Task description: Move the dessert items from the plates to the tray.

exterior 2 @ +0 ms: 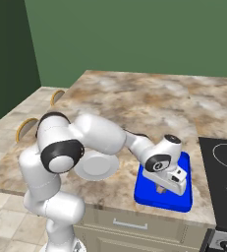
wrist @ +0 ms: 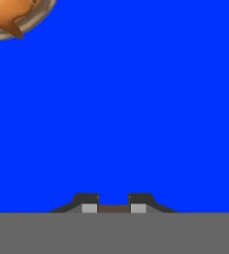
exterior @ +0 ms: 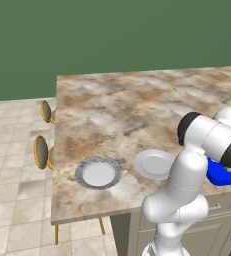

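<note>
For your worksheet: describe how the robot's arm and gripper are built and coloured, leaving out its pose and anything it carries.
The arm is made of rounded, glossy white segments joined by black bands at the joints, with round dark caps on the sides. Its gripper has a boxy white hand and two small dark fingers with pale grey pads. No cables are visible.

Donut point(wrist: 9, 17) crowds one corner of tray point(wrist: 136, 99).

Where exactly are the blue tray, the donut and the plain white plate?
Blue tray point(exterior 2: 147, 196): right base view, beside the stove.
Donut point(wrist: 9, 17): hand view, glazed top.
Plain white plate point(exterior: 153, 163): left base view, centre.
</note>
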